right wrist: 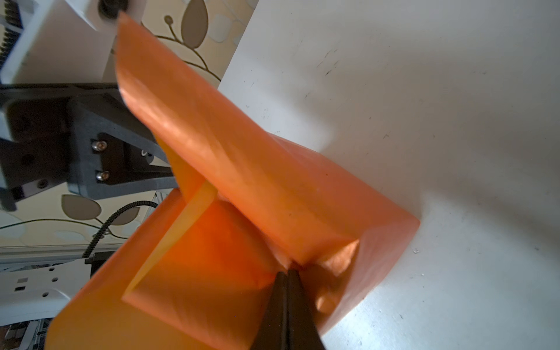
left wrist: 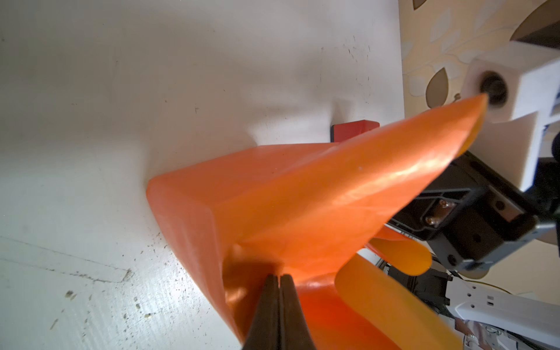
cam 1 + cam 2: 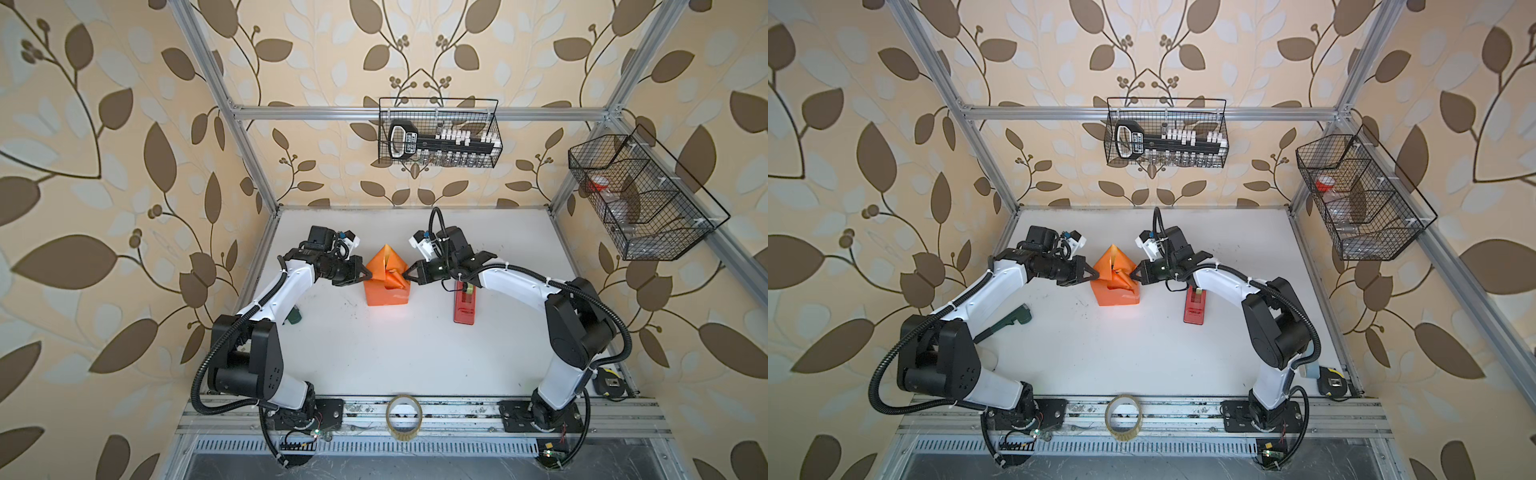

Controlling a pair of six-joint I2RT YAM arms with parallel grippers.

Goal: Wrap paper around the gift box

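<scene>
Both arms reach inward, forearms near level, from opposite sides of the orange paper (image 3: 384, 297) parcel standing midway across the desk (image 3: 374, 353), left claw (image 3: 371, 275) and right claw (image 3: 405, 275) each pinched tight on its upper folds.

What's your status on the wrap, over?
Left gripper shut on paper, right gripper likewise. Box hidden under paper, far flap standing up. Dispenser to the right, apart from paper.

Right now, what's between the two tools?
Only the paper, folded into a peak, pinched by the left tool and the right tool, in both top views.
</scene>
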